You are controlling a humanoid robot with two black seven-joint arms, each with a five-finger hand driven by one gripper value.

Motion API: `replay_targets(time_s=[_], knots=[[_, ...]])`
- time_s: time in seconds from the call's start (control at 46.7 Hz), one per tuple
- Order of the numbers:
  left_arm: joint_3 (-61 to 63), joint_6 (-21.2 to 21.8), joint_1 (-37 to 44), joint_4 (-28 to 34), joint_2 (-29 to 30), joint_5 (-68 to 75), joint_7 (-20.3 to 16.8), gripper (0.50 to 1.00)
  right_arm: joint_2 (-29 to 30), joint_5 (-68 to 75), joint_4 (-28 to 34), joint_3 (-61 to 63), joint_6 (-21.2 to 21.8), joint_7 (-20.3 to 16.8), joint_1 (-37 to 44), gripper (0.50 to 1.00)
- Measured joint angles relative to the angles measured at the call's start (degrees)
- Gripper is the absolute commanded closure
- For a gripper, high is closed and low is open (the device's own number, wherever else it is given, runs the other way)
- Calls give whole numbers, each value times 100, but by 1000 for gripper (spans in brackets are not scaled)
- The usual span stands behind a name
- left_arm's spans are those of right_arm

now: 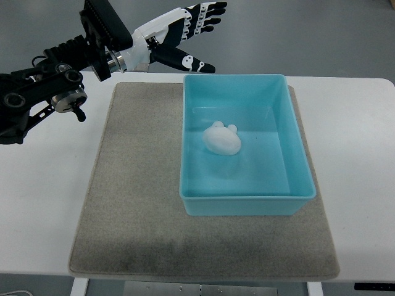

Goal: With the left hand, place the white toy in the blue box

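Observation:
A white toy (222, 140) with two small round ears lies on the floor of the blue box (296, 172), left of the box's middle. The box stands on the right half of a grey mat (136, 185). My left hand (196, 34) is raised beyond the box's far left corner, fingers spread and holding nothing. Its black arm comes in from the upper left edge. The right arm does not show.
The mat lies on a white table (358, 154). Bare mat lies left of and in front of the box. The table's far edge runs just behind the box, with grey floor beyond it.

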Motion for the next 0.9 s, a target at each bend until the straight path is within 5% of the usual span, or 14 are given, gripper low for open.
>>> replay_targets(time_s=[0.171,0.279,0.579,0.9], knots=[[-147,-1191,-3,689,92,-841,92,500,0,0,0,0,0,1,0,564],[-214,-1746,-3,1370,95,-1583,516,500,0,0,0,0,0,0,0,564],[-236,-1787,250,2624,9,-3833,2564,500,0,0,0,0,0,0,0,564],[-817,-1787,669,2593,16,-3963,2793,500,0,0,0,0,0,0,0,564]])
